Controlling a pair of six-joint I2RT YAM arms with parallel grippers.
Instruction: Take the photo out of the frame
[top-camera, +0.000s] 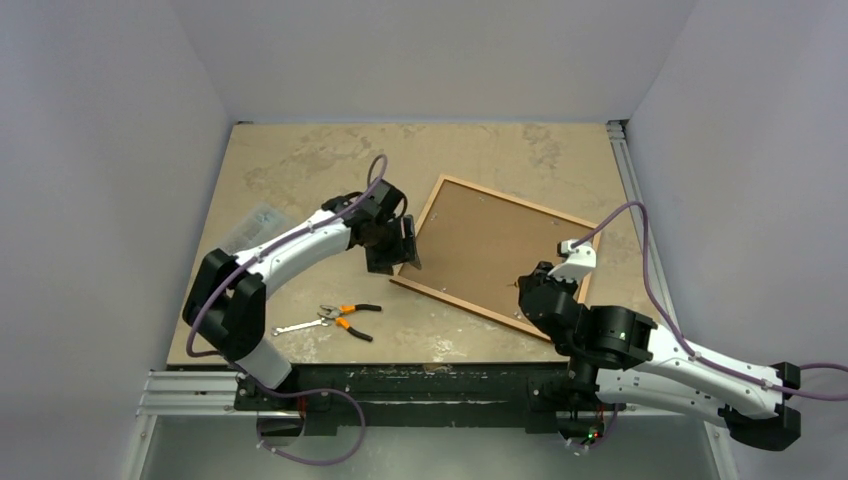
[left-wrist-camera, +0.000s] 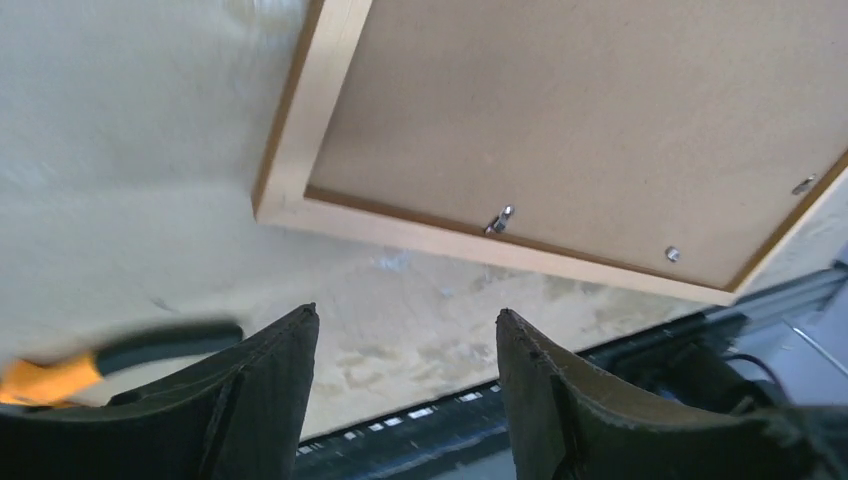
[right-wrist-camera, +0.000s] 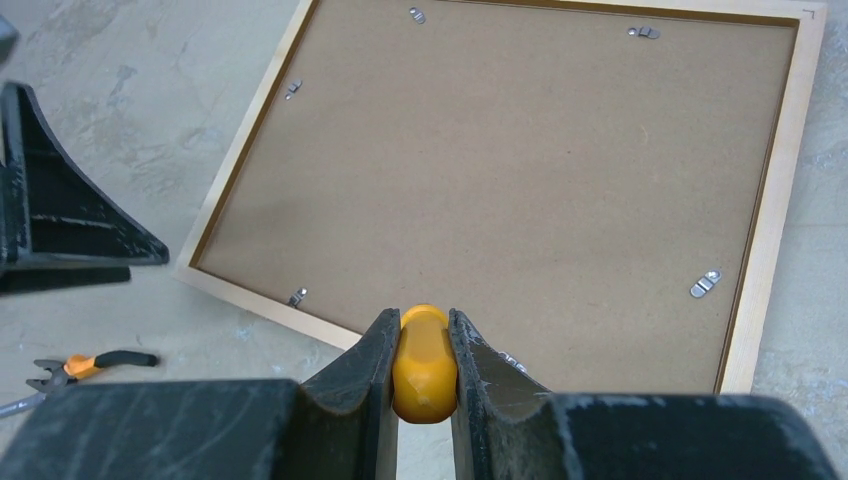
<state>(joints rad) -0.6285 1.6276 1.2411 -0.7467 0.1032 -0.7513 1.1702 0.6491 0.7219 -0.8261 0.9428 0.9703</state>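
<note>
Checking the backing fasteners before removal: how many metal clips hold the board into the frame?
6 metal clips on the frame back, by the right wrist view: two far edge, one left, one right, two near edge, the second partly behind the right gripper.

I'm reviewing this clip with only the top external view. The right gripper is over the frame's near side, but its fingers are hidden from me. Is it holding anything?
Observer: Yes. The right wrist view shows the right gripper shut on a rounded yellow piece; what it belongs to is hidden.
Operator: I can't make out any fasteners from above. Are there any?
Observer: Small metal clips sit along the edges of the brown board back, just inside the frame.
Operator: And the other arm?
Observer: Its wrist view shows the left gripper open and empty, over the table just off a frame corner.
</note>
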